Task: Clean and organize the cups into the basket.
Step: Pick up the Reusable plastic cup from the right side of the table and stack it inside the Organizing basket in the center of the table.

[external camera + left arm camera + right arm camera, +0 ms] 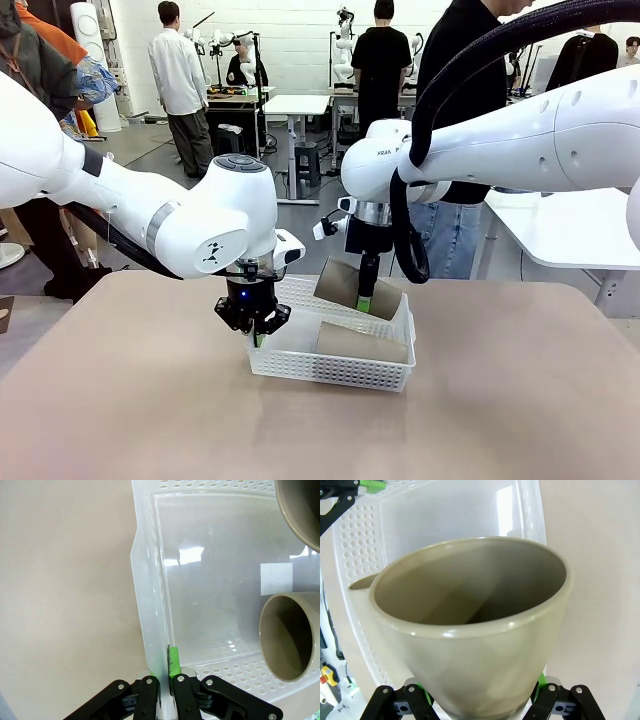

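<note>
1. Left claw (254, 325): jaws pinched together on the left wall of the basket (330, 372). In the left wrist view one green pad (173, 660) lies flat on the inner face of that thin wall.
2. Right claw (365, 300): clamped across the held cup (340, 282), one finger on either side of its body. The cup is tilted over the basket's far right part. Cannot tell whether it touches the rim.
3. Writing: black letters "FRA" on the right arm (384, 153), the rest hidden behind a black hose (405, 240). There is a small black mark on the left arm (212, 253), not legible. A white rectangular patch (276, 578) shows on the basket floor, no print made out.
4. Basket: shallow, white, part see-through plastic, with rows of small holes in the sides and a smooth glossy floor. It sits on the table (150, 400) toward the far edge, roughly midway between the left and right edges.
5. Held cup: tall, tapered, glossy. It looks dull tan in the front view and greyish khaki in the right wrist view. It has a smooth rounded lip, and its wide mouth faces the wrist camera.
6. Lying cup (360, 343): tan like cardboard, on its side on the basket floor. The mouth points toward the left wall and the base is near the right wall.
</note>
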{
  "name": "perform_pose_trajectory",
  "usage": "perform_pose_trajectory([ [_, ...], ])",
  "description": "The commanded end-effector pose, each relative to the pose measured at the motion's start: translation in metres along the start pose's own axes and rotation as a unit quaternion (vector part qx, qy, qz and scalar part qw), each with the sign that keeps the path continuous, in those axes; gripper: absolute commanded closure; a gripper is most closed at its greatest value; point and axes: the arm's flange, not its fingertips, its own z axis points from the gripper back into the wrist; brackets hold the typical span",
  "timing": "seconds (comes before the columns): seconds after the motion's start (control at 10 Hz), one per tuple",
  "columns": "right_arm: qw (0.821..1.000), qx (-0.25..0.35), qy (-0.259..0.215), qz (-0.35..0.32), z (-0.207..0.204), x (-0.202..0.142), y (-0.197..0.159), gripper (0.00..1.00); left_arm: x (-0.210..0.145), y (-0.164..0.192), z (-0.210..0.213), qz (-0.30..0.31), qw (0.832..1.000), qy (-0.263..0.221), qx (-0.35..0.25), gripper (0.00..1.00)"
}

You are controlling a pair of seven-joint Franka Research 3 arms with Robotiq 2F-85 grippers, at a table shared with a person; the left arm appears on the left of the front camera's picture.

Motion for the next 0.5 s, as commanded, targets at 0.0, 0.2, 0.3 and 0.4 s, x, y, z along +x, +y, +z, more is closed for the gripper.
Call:
perform_pose_trajectory([
  [0.0, 1.000, 0.003, 0.001, 0.004, 0.0033, -0.0001, -0.0028, 0.17, 0.0001, -0.0009, 0.0006, -0.003, 1.000, -0.005, 0.007, 1.00],
  [0.2, 1.000, 0.003, 0.001, 0.004, 0.0033, -0.0001, -0.0028, 0.17, 0.0001, -0.0009, 0.0006, -0.003, 1.000, -0.005, 0.007, 1.00],
  [0.3, 1.000, 0.003, 0.001, 0.004, 0.0033, -0.0001, -0.0028, 0.17, 0.0001, -0.0009, 0.0006, -0.003, 1.000, -0.005, 0.007, 1.00],
  [0.4, 1.000, 0.003, 0.001, 0.004, 0.0033, -0.0001, -0.0028, 0.17, 0.0001, -0.0009, 0.0006, -0.003, 1.000, -0.005, 0.007, 1.00],
])
